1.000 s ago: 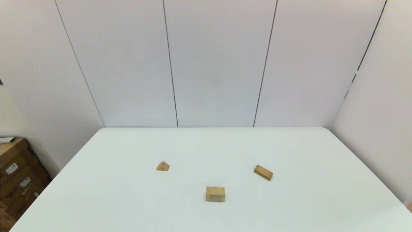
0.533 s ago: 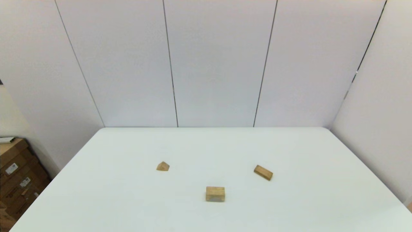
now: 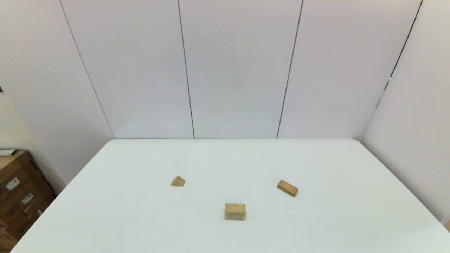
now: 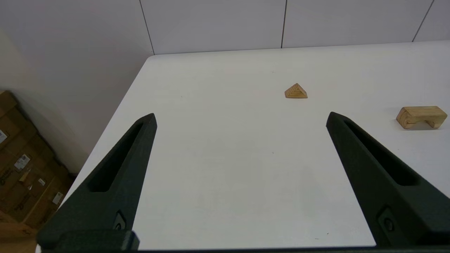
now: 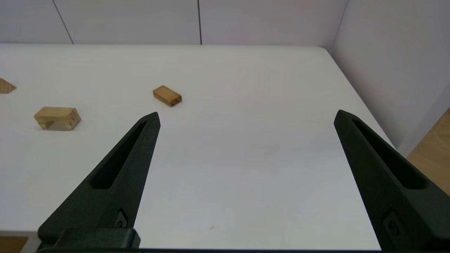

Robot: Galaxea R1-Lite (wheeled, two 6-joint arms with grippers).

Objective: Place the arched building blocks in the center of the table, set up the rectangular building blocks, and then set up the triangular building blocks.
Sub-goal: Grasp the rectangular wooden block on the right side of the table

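Three tan wooden blocks lie apart on the white table (image 3: 140, 218). The arched block (image 3: 235, 211) (image 4: 421, 116) (image 5: 57, 118) sits nearest me, hollow side down. The small triangular block (image 3: 178, 181) (image 4: 296, 91) (image 5: 6, 86) lies to the left and farther back. The slim rectangular block (image 3: 287, 188) (image 5: 167, 95) lies flat at an angle to the right. Neither arm shows in the head view. My left gripper (image 4: 240, 117) hangs open over the table's near left part, well short of the blocks. My right gripper (image 5: 246, 116) is open over the near right part, holding nothing.
White wall panels (image 3: 239, 70) close off the far and right sides of the table. Brown cardboard boxes (image 3: 15, 196) (image 4: 24, 165) are stacked on the floor past the table's left edge. Wooden floor (image 5: 434, 151) shows past the right edge.
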